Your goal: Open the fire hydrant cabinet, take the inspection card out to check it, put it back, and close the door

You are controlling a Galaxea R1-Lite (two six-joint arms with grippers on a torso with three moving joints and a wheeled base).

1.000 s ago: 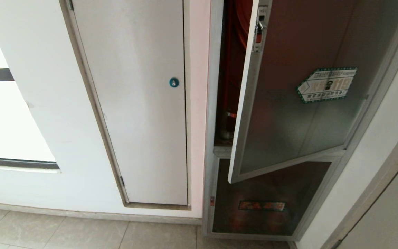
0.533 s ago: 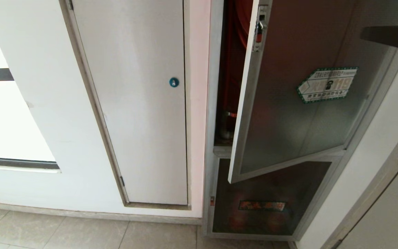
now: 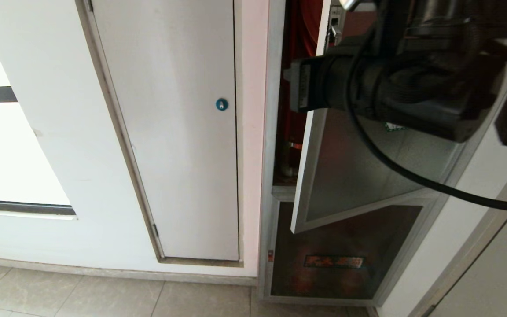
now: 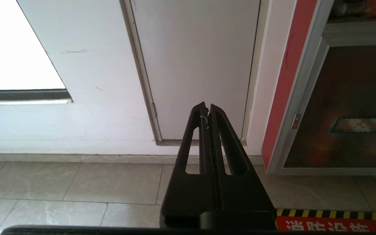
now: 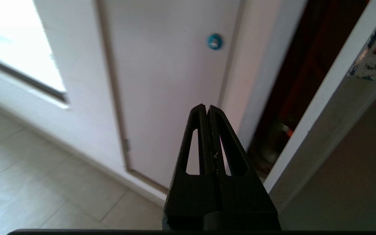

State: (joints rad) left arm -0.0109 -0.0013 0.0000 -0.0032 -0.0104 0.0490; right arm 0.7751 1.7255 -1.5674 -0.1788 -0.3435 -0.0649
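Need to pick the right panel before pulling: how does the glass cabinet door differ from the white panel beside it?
The door is dark tinted glass in a silver frame; the white panel is plain and opaque. The door stands ajar, showing red interior; the white panel sits shut. The door has a latch; the panel has a blue round lock.

Door [image 3: 359, 167] ajar, narrow gap [image 3: 295, 145] between its free edge and cabinet frame [image 3: 270, 132]; red pipework inside shows through it. Right arm [image 3: 412, 88] crosses upper door. Floor [image 3: 104, 295] below open.

Right hand [image 5: 206, 107] closed — beside the door [image 5: 308, 130] edge.
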